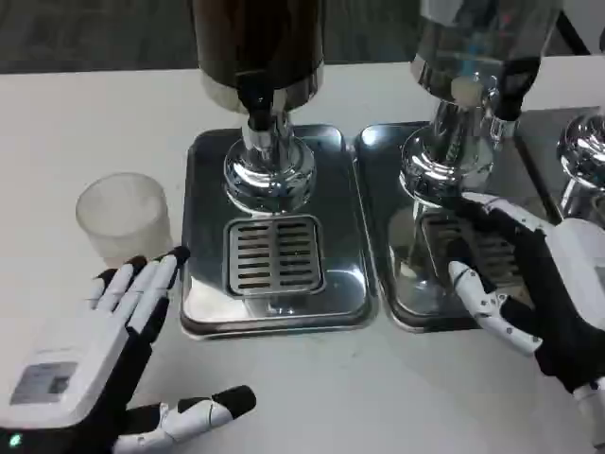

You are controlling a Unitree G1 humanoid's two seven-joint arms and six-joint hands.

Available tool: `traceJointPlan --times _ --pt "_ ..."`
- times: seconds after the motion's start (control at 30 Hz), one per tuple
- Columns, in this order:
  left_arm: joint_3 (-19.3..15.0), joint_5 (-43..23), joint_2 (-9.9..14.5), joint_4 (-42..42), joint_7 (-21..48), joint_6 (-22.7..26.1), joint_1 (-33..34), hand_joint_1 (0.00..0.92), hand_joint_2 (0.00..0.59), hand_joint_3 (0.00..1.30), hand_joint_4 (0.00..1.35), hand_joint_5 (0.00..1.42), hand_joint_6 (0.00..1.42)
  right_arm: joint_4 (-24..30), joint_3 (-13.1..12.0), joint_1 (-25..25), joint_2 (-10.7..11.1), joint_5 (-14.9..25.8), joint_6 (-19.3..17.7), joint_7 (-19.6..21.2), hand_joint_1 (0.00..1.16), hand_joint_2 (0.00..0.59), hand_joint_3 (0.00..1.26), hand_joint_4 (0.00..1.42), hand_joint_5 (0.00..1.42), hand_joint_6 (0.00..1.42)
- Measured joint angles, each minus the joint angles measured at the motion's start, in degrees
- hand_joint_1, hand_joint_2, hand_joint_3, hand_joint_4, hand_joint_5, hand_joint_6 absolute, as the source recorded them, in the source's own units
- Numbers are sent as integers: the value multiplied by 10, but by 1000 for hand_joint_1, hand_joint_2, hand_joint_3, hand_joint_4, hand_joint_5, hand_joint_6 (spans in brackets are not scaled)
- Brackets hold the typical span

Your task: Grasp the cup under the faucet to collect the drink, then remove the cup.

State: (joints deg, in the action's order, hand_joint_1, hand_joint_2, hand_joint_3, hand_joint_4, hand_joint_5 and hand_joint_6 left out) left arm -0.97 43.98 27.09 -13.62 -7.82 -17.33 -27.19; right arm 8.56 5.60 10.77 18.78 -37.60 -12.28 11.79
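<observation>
No brand name or writing can be read anywhere; the one label in sight is a small grey panel [43, 383] on the white back of the left hand [104, 364], and its marks are too blurred to make out.

The bench [85, 123] is plain white and runs back to a dark floor [95, 33] along the top edge. On it stand 2 drink dispensers side by side, each on its own shiny steel drip tray. The left dispenser [260, 57] has a dark tank, and its chrome faucet [267, 165] hangs over the slotted grate [274, 253] of the left tray [203, 236]. The right dispenser [477, 57] has a clear tank above the right tray [383, 199]. A further chrome piece [581, 156] shows at the right edge.

The cup [125, 216], frosted and see-through, stands upright on the bench just left of the left tray, not under the faucet. The left hand lies near it, just below it in the picture, fingers spread apart and holding nothing; its fingertips [156, 270] point toward the cup's base, and I cannot tell whether they touch it. The right hand [539, 284] reaches over the right tray's grate with its fingers apart, gripping nothing.
</observation>
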Motion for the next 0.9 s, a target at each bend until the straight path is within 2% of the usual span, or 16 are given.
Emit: traceJointPlan --times 0.53,0.77,0.9 --pt "0 -19 9 9 2 -7 -19 0 31 0 0 0 0 6 -1 5 -1 -1 0 0 291 444 317 298 356 345" --pt "-21 -85 5 42 -20 -55 -4 0 18 0 0 0 66 6 2 1 -8 8 4 -4 291 444 323 307 356 345" --pt "-43 -121 5 70 -30 -79 12 0 8 0 0 0 79 9 14 0 -25 7 18 -6 291 444 325 308 362 345"
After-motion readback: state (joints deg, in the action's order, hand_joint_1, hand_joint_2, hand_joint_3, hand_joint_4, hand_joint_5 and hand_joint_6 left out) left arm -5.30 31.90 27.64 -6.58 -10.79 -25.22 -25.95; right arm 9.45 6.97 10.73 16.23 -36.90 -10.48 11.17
